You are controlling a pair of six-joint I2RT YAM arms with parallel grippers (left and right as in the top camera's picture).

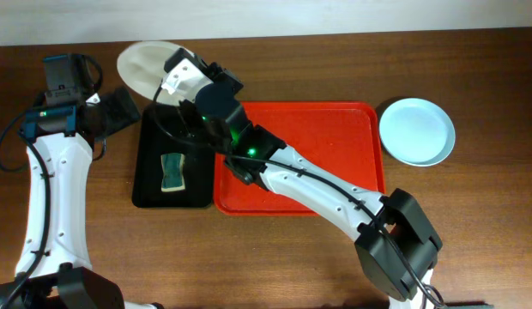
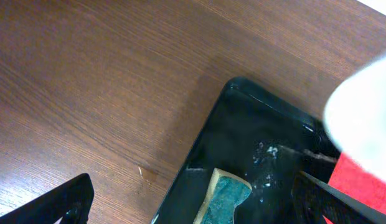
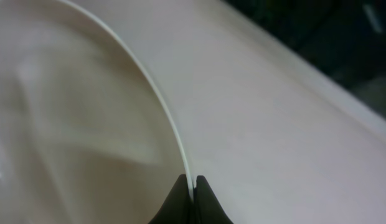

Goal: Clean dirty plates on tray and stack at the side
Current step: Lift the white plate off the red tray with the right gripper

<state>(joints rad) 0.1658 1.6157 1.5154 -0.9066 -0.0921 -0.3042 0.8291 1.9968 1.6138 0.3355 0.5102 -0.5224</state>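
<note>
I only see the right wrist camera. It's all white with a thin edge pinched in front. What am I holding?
Observer: From overhead, your right gripper is shut on the rim of the white plate, near the far end of the black tray.
Operator: Is there something to wipe it with?
Observer: Yes, a green sponge lies in that black tray, just left of the red tray.
Operator: Any other plates?
Observer: One light blue plate sits on the table, right of the red tray.
</note>
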